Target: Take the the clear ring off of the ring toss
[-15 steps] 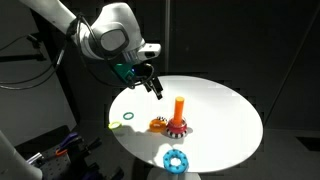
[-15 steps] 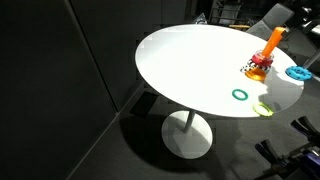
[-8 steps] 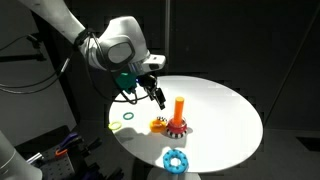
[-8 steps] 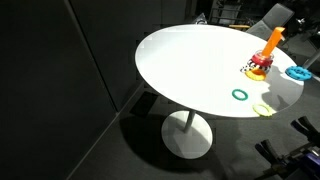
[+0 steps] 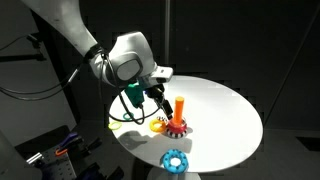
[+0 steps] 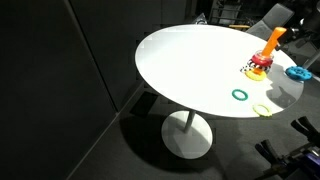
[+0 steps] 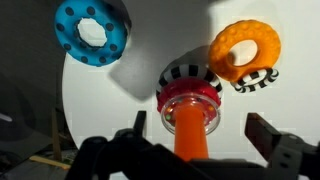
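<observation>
The ring toss, an upright orange peg point(image 5: 180, 106) on a toothed red base point(image 5: 178, 126), stands on the round white table point(image 5: 230, 110). It also shows in an exterior view point(image 6: 268, 48). In the wrist view the peg point(image 7: 190, 140) rises from the red base point(image 7: 190, 92), and a clear ring point(image 7: 169, 108) lies round the peg's foot. My gripper point(image 5: 160, 100) is open just beside the peg and a little above the table. In the wrist view its fingers point(image 7: 198, 128) stand on either side of the peg, apart from it.
A blue toothed ring point(image 5: 176, 160) point(image 7: 92, 30) lies near the table's edge. An orange ring point(image 7: 243, 48) rests on a black-and-white striped ring point(image 7: 258, 80) next to the base. A green ring point(image 6: 240, 95) and a pale yellow ring point(image 6: 263, 108) lie further off.
My gripper has moved a little sideways and down, closer to the orange peg. The rings and the ring toss have not moved.
</observation>
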Robot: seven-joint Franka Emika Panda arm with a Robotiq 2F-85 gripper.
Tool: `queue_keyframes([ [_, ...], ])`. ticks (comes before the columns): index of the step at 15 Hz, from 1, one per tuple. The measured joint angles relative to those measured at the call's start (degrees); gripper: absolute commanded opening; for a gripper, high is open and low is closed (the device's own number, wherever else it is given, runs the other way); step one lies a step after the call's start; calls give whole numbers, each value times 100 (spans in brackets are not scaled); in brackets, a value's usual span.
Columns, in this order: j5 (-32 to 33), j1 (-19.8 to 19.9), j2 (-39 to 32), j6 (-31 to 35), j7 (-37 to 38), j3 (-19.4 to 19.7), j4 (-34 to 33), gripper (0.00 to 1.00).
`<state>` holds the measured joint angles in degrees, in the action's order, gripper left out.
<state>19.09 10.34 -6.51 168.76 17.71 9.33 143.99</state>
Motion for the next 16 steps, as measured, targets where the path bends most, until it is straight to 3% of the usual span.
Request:
queue_keyframes([
  [8, 0, -75, -740, 670, 23, 7, -288, 100],
  [16, -1, -229, -1355, 763, 85, 63, -757, 100],
])
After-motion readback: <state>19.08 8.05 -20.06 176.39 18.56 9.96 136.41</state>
